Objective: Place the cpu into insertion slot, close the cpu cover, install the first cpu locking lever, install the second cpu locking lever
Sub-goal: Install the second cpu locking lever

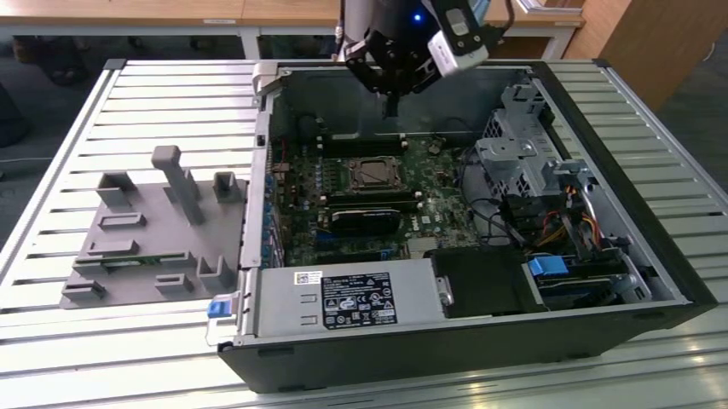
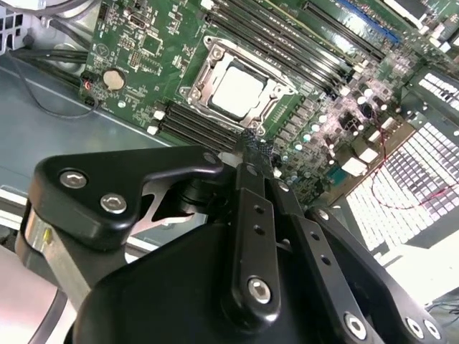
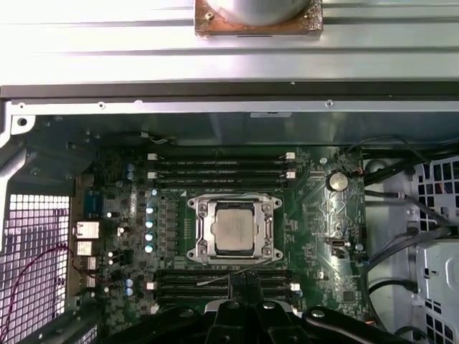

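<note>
Pale matt metal cpu (image 3: 236,229), shiny steel cpu cover (image 3: 234,228), glossy black plastic pincer (image 2: 247,147).

Power supply's white-and-black label (image 1: 347,300) carries print, perhaps logos, none legible

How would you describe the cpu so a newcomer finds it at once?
Start at the open computer case and look to the green motherboard on its floor. Near the board's middle sits the insertion slot, a square socket with a silvery rim, between rows of long black card slots. The cpu is the pale silvery square lying in it, the one flat bright metal face there.
</note>
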Action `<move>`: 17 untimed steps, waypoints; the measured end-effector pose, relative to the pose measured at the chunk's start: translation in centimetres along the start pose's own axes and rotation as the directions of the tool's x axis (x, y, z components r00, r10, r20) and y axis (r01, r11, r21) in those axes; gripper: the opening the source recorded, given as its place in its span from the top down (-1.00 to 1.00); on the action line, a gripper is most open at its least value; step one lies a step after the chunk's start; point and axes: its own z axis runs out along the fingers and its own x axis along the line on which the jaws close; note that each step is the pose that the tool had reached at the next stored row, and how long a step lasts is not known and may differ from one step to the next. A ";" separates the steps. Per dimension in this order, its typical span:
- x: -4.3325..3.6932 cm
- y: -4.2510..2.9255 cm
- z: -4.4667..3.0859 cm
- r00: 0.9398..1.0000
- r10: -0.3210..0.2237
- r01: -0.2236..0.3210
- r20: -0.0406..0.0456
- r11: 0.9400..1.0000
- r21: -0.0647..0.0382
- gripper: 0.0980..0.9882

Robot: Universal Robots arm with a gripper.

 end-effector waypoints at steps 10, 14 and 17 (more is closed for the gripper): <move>-0.02 -0.10 0.84 1.000 0.000 0.000 0.000 1.000 0.000 0.99; -0.03 -0.16 1.28 1.000 0.000 0.000 0.000 1.000 0.002 0.99; -0.04 -0.36 1.61 1.000 0.000 0.000 0.000 1.000 0.002 0.99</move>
